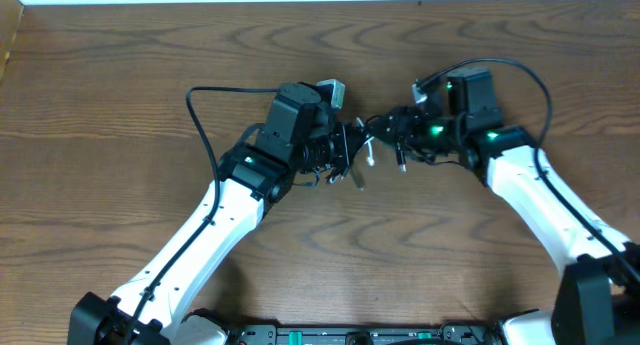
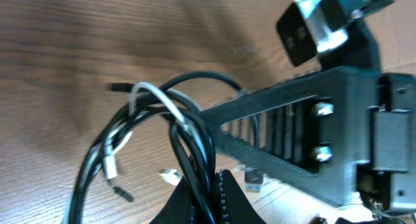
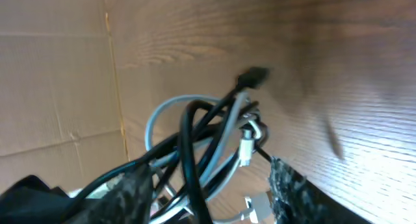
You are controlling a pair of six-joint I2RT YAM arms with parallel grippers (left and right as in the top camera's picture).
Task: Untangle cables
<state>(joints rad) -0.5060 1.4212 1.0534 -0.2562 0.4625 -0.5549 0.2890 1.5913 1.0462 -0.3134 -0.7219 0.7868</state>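
The cables (image 1: 368, 145) hang as a tangled bundle between my two grippers at the table's middle. In the left wrist view the black cable (image 2: 195, 152) loops up with the white cable (image 2: 156, 94) and its white plug (image 2: 109, 167). My left gripper (image 2: 214, 191) is shut on the black strands. The other arm's gripper body (image 2: 312, 133) is close on the right. In the right wrist view the black cable (image 3: 195, 146) and pale cable (image 3: 166, 110) run between the fingers (image 3: 292, 191) of my right gripper (image 3: 208, 191). Its jaws stand apart around the bundle. A black plug (image 3: 252, 76) sticks out above.
The wooden table (image 1: 120, 65) surrounds both arms. The left gripper (image 1: 345, 155) and right gripper (image 1: 395, 135) are nearly touching. Fixed arm wires loop out at the left (image 1: 200, 115) and right (image 1: 525, 75). A cardboard wall (image 3: 52, 87) stands beyond the table edge.
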